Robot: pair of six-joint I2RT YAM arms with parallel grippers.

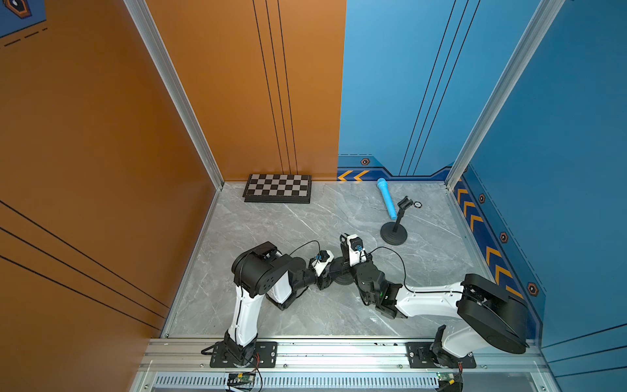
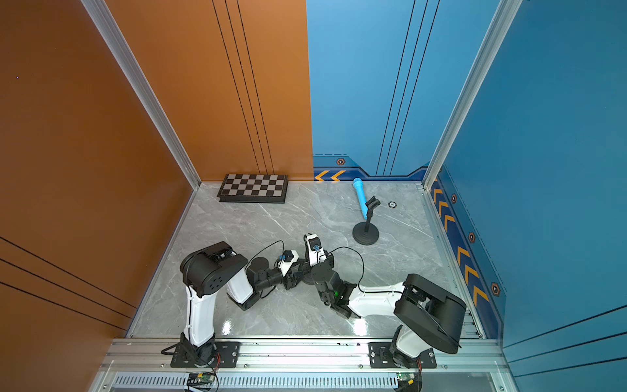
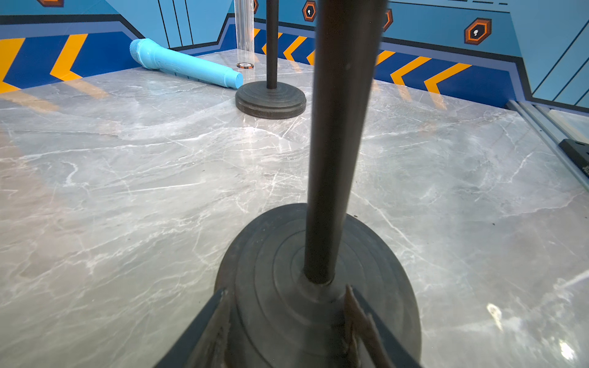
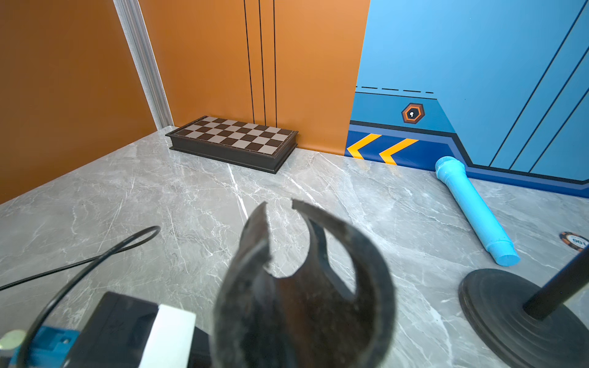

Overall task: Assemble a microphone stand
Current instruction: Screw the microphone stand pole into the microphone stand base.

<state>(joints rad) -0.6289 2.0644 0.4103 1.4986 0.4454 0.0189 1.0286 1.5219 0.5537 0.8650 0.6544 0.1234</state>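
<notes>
1. Standing finished in a top view, the far stand waits beside the microphone; the near stand sits between both arms.
2. Left wrist: left fingers part open over its base, pole seated.
3. Right wrist: right fingers hidden, closed, apparently on the clip; securing likely remains.

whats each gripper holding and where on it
Left gripper: nothing, open at the near stand's base, its fingers either side of the pole foot. Right gripper: shut on the clip, apparently low on it; the contact itself is hidden.
</notes>
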